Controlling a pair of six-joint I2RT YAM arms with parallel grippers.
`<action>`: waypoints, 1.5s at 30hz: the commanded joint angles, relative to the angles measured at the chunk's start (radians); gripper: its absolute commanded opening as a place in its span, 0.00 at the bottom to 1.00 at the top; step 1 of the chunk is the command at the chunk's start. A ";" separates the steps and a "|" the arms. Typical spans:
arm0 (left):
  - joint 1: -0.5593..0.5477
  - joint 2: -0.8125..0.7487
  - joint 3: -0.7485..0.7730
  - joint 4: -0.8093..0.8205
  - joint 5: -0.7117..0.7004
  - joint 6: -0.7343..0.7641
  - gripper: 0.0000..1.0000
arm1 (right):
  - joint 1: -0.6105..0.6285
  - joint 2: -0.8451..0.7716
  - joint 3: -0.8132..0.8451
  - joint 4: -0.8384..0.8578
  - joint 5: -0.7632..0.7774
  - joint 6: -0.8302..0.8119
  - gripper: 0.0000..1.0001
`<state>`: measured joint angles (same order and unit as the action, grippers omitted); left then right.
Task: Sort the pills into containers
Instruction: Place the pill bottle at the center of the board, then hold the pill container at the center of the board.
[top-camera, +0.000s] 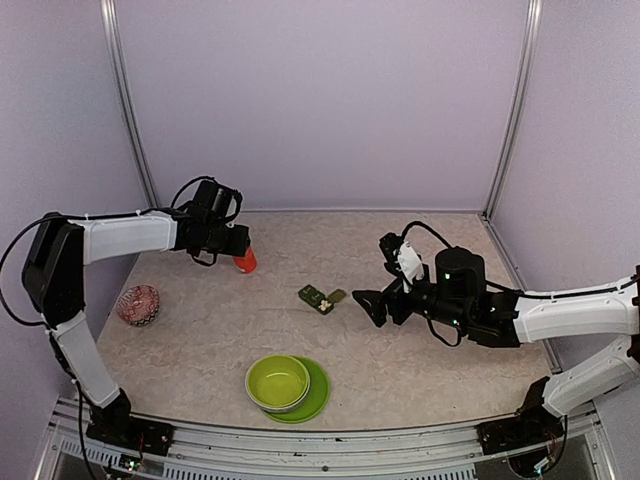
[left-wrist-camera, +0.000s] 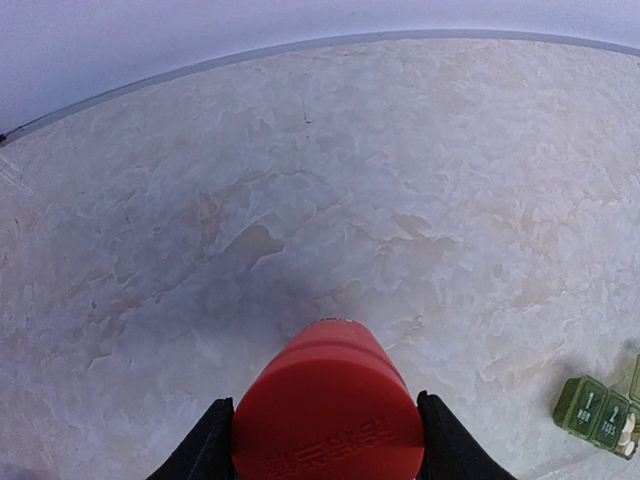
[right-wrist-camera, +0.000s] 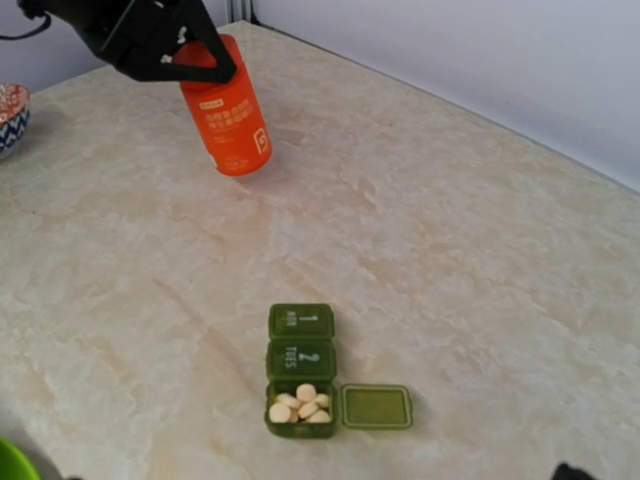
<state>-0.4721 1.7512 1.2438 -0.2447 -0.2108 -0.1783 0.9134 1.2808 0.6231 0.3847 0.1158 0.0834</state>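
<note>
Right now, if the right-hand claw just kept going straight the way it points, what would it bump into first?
Probably the orange-red bottle in the left gripper; the green pill box, which lies just ahead of the right gripper, is too low to be hit. Height is hard to judge.

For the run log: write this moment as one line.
left gripper shut on tilted orange-red bottle | right gripper open | pill box: end compartment open, holds pills

Top view looks down from behind; wrist views look down at the table (right-wrist-camera: 470, 260), both catching the containers (right-wrist-camera: 301, 370) and bottle (right-wrist-camera: 228, 110)
</note>
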 joint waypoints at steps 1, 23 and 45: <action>0.018 0.047 0.075 -0.032 -0.001 0.036 0.43 | -0.009 -0.016 -0.010 -0.006 0.015 0.013 1.00; 0.036 0.134 0.149 -0.055 -0.015 0.047 0.80 | -0.010 0.014 0.009 -0.022 -0.005 0.031 1.00; -0.126 -0.013 -0.039 0.187 0.267 0.026 0.99 | -0.054 0.222 0.220 -0.123 -0.248 0.233 1.00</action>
<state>-0.5716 1.6936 1.2392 -0.1215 -0.0628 -0.1516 0.8909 1.4582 0.7849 0.2913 -0.0479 0.2382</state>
